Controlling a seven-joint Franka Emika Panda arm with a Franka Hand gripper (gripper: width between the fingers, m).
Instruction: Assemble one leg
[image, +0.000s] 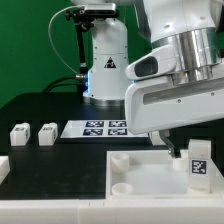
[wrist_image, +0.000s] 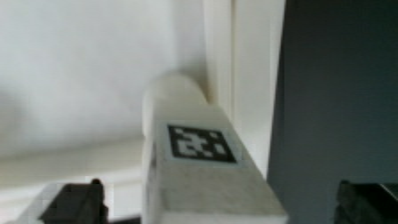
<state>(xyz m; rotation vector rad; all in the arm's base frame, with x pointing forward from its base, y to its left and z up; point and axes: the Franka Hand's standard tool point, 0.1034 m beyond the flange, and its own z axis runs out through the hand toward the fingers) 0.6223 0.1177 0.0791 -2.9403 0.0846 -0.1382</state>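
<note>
One leg (image: 200, 162) stands upright on the large white square piece (image: 140, 172), at the exterior view's right, beneath the wide-open, empty gripper (wrist_image: 217, 204); seating it in a socket apparently remains.

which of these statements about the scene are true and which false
1. Two spare legs stand to the exterior view's left of the marker board. True.
2. The gripper is shut on the leg. False: its fingers stand clear of the leg on both sides.
3. That leg bears a square tag. True.
4. The marker board lies on the white square piece. False: it lies on the black table beyond it.
</note>
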